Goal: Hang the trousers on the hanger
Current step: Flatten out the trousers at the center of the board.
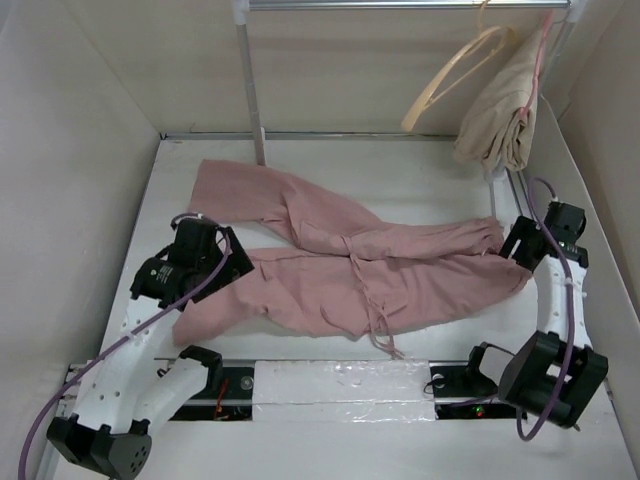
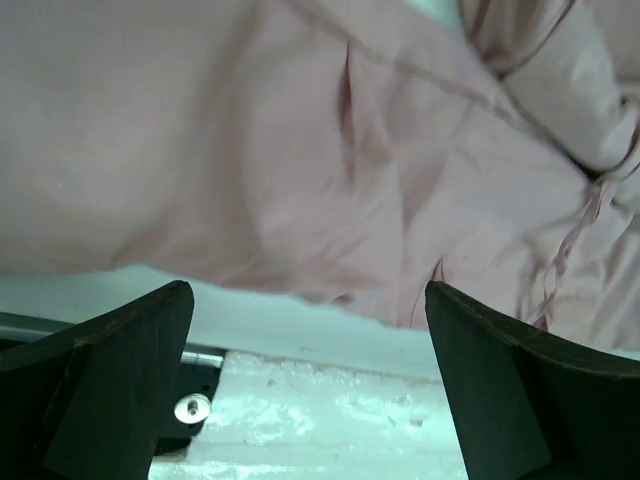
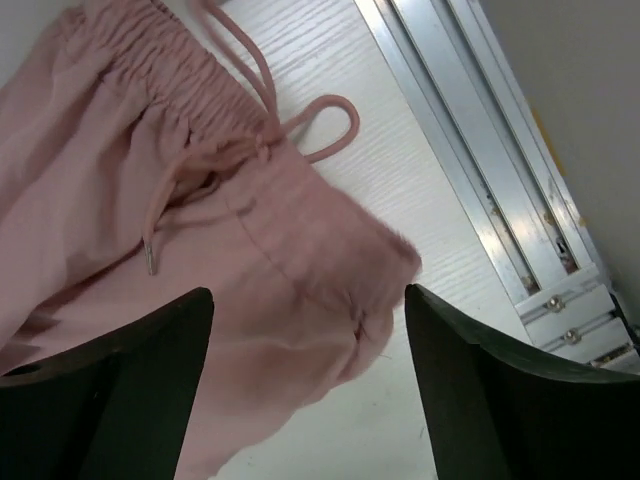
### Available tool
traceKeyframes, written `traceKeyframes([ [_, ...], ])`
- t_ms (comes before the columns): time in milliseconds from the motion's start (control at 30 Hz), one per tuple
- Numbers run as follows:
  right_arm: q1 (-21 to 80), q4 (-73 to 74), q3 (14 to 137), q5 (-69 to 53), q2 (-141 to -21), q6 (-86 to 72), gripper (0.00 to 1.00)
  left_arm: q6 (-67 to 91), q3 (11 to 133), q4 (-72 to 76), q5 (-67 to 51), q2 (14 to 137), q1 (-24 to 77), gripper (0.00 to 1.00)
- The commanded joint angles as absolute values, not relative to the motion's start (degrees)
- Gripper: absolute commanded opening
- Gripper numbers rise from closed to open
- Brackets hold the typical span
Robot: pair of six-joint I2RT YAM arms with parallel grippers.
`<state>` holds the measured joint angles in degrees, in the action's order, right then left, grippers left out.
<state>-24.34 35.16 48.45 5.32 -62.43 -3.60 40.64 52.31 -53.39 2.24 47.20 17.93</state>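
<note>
Left gripper [image 1: 232, 262], at nine o'clock, and right gripper [image 1: 512, 243], at three, both gape wide and empty at either end of the pink trousers [image 1: 380, 265], spread flat on the table [image 1: 420, 180]. Cream hanger [image 1: 430, 92] hangs at one o'clock.

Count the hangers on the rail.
2. The cream hanger hangs bare on the rail at top; the pink hanger, just right of it, is mostly hidden under the beige garment.

Left arm [image 1: 130, 370]: elbow bent, reaching forward. Left claw [image 1: 228, 258]: low, jaws spread wide. Right arm [image 1: 555, 300]: forearm raised. Right claw [image 1: 512, 243]: low, jaws spread wide.
</note>
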Motion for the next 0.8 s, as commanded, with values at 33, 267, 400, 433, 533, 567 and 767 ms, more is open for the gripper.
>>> traceKeyframes([
  [33, -29.00, 31.39, 53.52, -5.94, -64.95, -4.39, 0.87, 37.53, 58.97, -53.53, 13.61, 51.31, 18.54, 0.99],
  [267, -10.57, 28.47, 53.63, -16.44, -56.70, -7.82, 0.12, 41.74, 51.60, -37.91, 17.31, 56.68, 8.39, 0.91],
  [400, -2.65, 26.54, 47.05, -20.13, -50.12, -5.89, 0.00, 43.68, 50.02, -30.87, 7.76, 62.47, -0.50, 0.83],
  [433, -0.37, 26.63, 45.89, -19.87, -49.84, -5.37, 0.00, 45.16, 49.05, -27.72, 3.91, 63.53, -0.53, 0.81],
  [533, 0.18, 27.95, 43.07, -21.52, -50.53, -1.86, 0.03, 47.89, 44.31, -24.62, 0.36, 66.26, -0.53, 0.77],
  [567, 0.18, 27.95, 42.54, -23.88, -51.06, -0.71, 0.11, 49.21, 41.69, -22.52, -1.13, 66.18, 0.17, 0.77],
  [767, 0.70, 31.20, 36.66, -25.05, -53.97, 3.79, 0.40, 54.75, 36.38, -15.40, -4.83, 70.48, 0.42, 0.71],
])
